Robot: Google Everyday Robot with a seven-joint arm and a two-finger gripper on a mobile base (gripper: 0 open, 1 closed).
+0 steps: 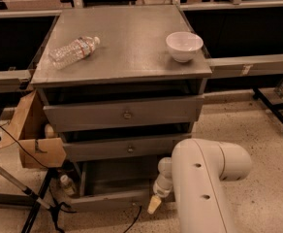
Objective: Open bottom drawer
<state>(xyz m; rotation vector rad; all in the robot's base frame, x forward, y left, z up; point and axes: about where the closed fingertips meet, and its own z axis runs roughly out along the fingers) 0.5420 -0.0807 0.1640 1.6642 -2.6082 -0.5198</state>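
The grey cabinet (pixel 127 57) has three drawers. The top drawer (pixel 127 114) and the middle drawer (pixel 130 149) each show a small knob. The bottom drawer (pixel 102 201) stands pulled out towards me, with its dark inside (pixel 122 176) showing above its low front panel. Its knob is in view. My gripper (pixel 153 203) hangs from the white arm (pixel 199 188) at the right part of that front panel, with a cream tip pointing down to the floor.
A plastic bottle (pixel 73 51) lies on the cabinet top and a white bowl (pixel 184 46) stands there. A cardboard box (pixel 35 140) and a small bottle (pixel 64 183) sit at the left. Tripod legs and cables (pixel 30 198) cross the floor. A black table leg (pixel 275 108) stands at the right.
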